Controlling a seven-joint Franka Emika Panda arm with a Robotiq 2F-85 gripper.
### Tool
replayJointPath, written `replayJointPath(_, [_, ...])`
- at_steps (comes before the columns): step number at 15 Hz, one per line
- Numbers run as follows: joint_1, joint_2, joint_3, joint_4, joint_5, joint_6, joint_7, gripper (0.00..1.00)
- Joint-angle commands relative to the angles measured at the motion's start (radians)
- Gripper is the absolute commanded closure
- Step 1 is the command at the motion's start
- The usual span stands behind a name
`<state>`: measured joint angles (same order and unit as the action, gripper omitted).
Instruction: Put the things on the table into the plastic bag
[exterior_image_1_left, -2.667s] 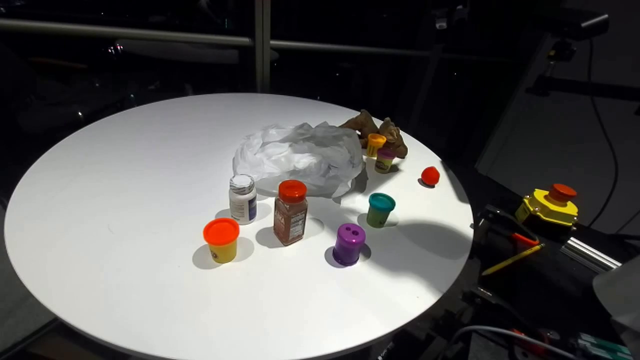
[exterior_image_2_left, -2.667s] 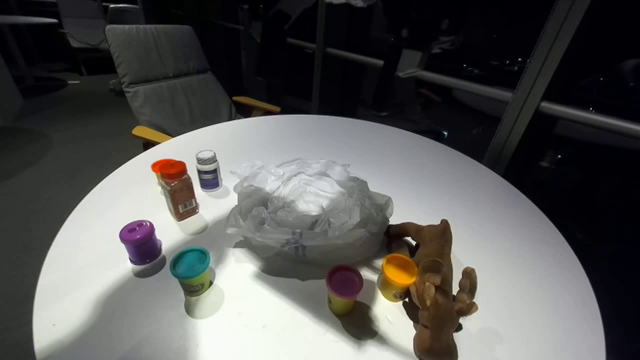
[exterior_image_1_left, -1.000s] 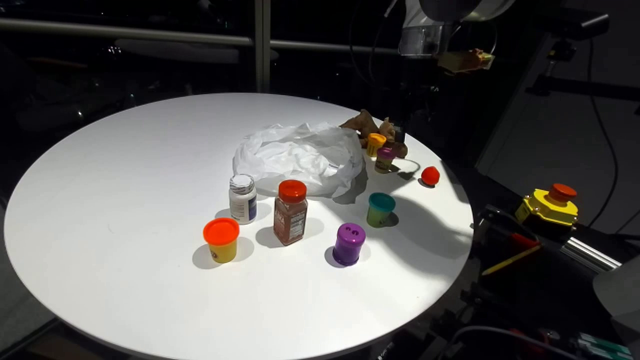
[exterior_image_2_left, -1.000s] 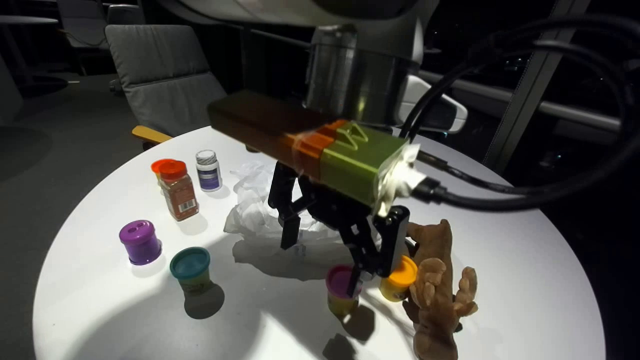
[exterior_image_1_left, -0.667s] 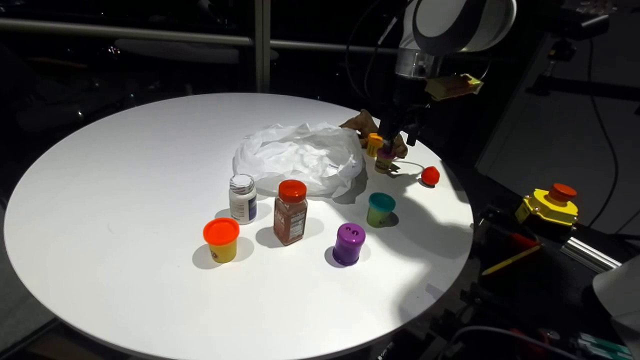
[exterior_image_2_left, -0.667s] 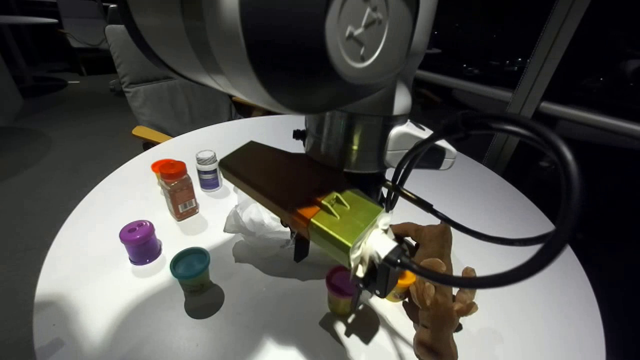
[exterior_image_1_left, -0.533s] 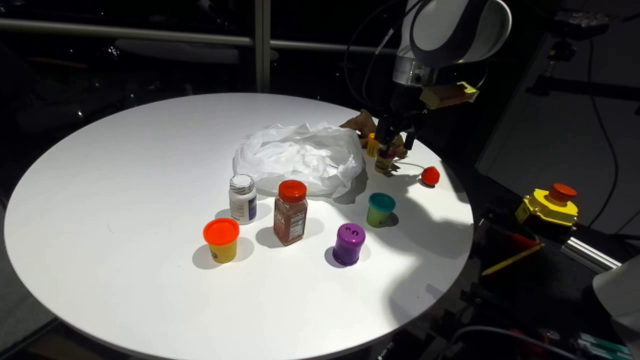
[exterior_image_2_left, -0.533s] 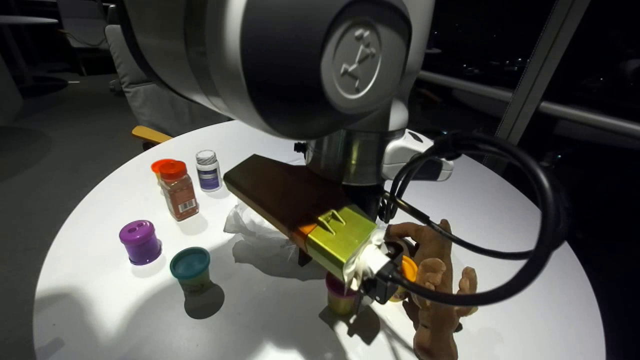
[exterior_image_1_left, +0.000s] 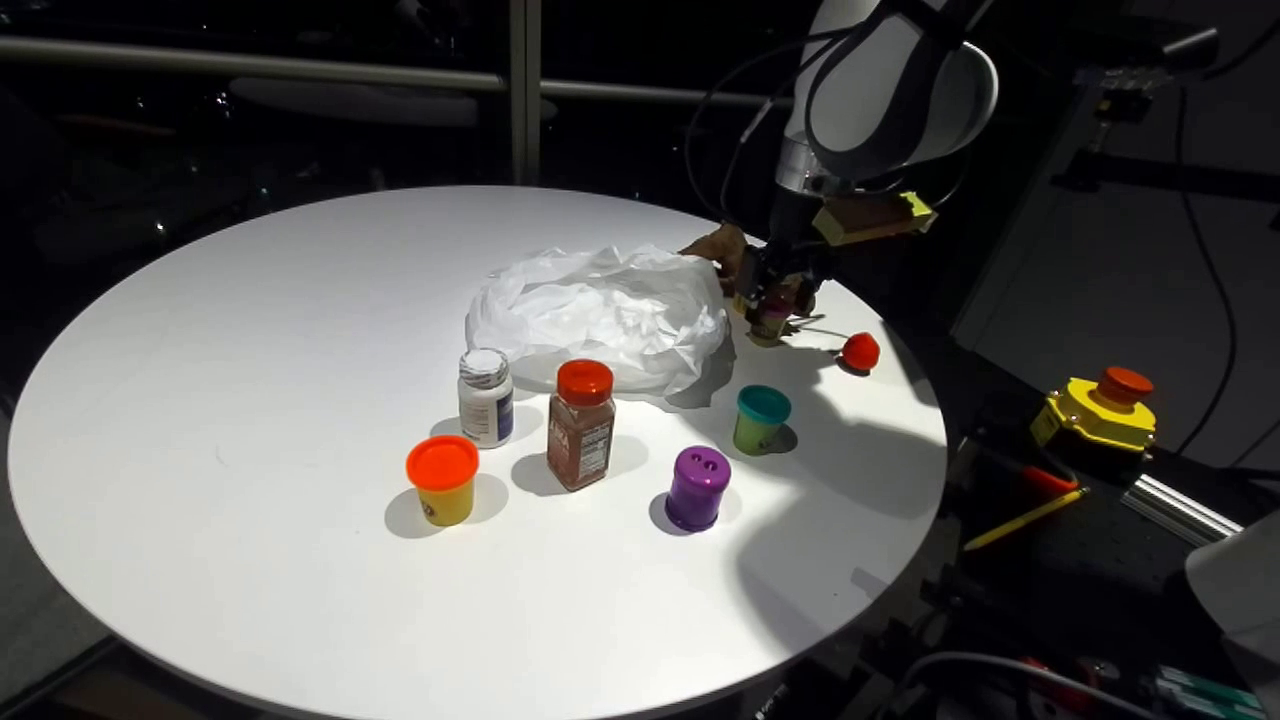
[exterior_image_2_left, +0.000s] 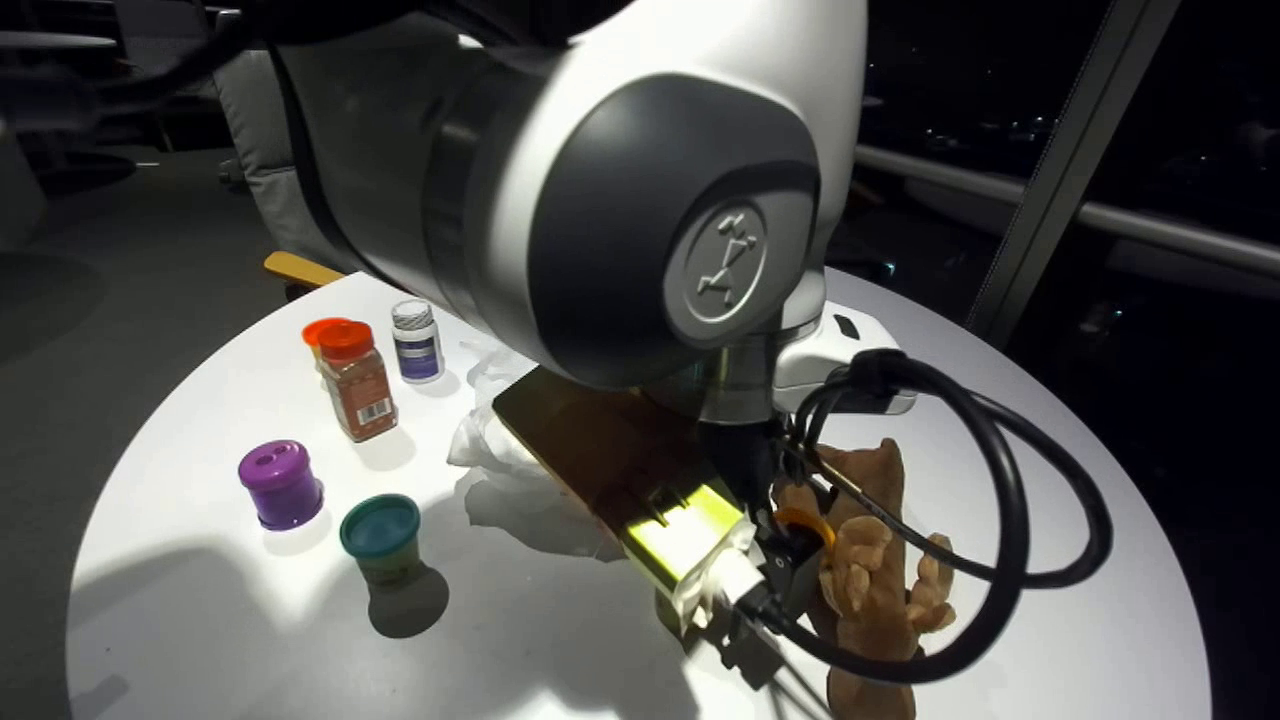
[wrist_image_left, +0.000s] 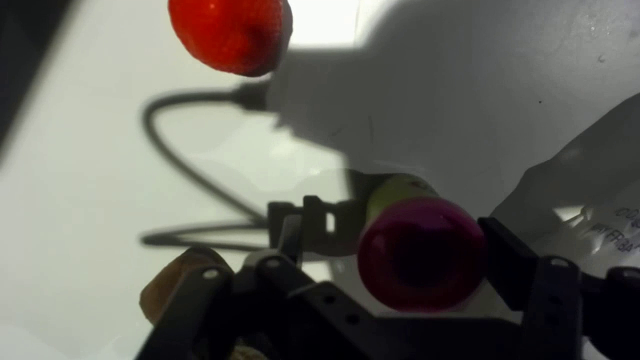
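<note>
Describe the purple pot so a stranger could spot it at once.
Find the big round white table, then the crumpled plastic bag on it. In an exterior view, just in front of the gap between the red-capped jar and teal-lidded tub, stands the purple pot. It alone is purple all over, with two holes on top.

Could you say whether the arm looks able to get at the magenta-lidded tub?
Probably yes: the open gripper seems to have the tub between its fingers, with nothing visible blocking it.
</note>
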<state>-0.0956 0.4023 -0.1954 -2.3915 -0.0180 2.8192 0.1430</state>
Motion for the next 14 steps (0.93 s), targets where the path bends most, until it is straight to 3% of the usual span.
replayJointPath(1, [0.016, 0.001, -0.025, 0.013, -0.005, 0.010, 0.030, 0.42])
replayJointPath(5, [-0.001, -0.053, -0.023, -0.001, 0.003, -0.048, 0.010, 0.72])
replayJointPath(10, [0.066, -0.247, -0.105, -0.010, -0.115, -0.223, 0.117, 0.72])
replayJointPath(14, [0.071, -0.322, -0.015, 0.103, -0.162, -0.393, 0.159, 0.72])
